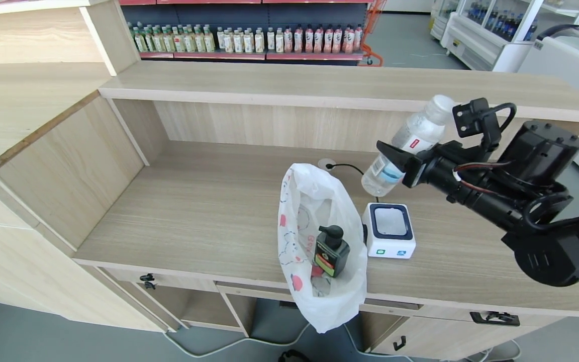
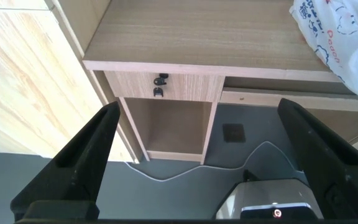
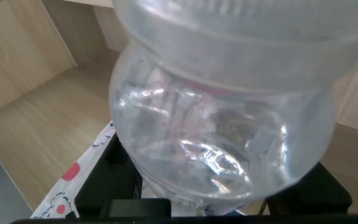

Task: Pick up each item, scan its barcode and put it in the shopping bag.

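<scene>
Slippage, judged the chief hazard from the head view: clear, smooth-walled plastic water bottle (image 1: 410, 146), white-capped and tilted in the air just above and behind the scanner (image 1: 389, 230), pinched low on its rounded body by the right gripper (image 1: 399, 166), clenched around it. Thin walls likely to give under a squeeze, so liable to twist or drop onto the scanner, a glossy white box with a dark-framed flat window. Label possibly turned away from that window, hence a missed read. Just beside the scanner, touching or not impossible to tell, the shopping bag (image 1: 319, 241): thin, crinkly white film with red print, mouth slumped open, lower part hanging over the edge of the counter (image 1: 194, 211), a squat dark pump bottle (image 1: 331, 250) inside. Could well collapse or slide off the pale wood-grain laminate if struck by the tall bottle on the way in. From the left wrist view: left gripper (image 2: 199, 106) released, matte black fingers spread wide, hanging low before the counter's front, well apart from the scanner, beyond the bag; a corner of the shopping bag (image 2: 340, 37) draped over the edge. From the right wrist view: water bottle (image 3: 229, 124) close up, transparent and bulbous, highlights glinting on its shoulder, shopping bag (image 3: 73, 186) with its printed film beneath.
</scene>
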Tool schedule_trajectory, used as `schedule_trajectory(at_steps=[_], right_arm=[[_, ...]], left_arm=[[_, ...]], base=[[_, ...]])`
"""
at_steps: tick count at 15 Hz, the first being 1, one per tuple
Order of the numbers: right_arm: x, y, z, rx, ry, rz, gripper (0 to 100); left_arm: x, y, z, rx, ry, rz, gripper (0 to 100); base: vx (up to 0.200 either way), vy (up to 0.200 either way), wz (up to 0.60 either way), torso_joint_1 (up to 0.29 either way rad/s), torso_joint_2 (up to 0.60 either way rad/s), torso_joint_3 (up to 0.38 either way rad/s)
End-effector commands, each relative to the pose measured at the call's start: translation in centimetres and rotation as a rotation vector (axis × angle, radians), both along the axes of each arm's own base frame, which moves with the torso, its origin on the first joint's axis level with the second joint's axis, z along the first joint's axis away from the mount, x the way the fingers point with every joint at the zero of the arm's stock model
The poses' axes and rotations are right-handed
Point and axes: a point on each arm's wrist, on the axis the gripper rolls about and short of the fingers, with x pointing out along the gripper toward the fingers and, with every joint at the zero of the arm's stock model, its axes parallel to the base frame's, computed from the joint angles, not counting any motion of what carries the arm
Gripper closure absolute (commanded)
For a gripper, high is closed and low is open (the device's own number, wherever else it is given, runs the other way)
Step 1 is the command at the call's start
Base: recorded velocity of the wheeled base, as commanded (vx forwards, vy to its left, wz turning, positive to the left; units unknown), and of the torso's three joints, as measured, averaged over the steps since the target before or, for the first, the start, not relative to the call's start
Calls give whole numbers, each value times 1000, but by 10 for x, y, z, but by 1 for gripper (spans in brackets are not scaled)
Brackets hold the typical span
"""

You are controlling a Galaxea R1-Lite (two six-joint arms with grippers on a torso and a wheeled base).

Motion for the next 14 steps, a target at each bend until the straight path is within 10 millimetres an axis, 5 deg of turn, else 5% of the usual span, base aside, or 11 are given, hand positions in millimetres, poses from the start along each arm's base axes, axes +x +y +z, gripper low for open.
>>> schedule_trajectory(at_steps=[1,14], right_arm=[[12,6,-20,-21,47,17,100],[49,24,-84,-77,89,191,100]], left_arm=[[0,0,0,0,0,-1,0],[0,0,0,0,0,-1,0]], base=[[0,0,0,0,0,0],[0,0,0,0,0,0]])
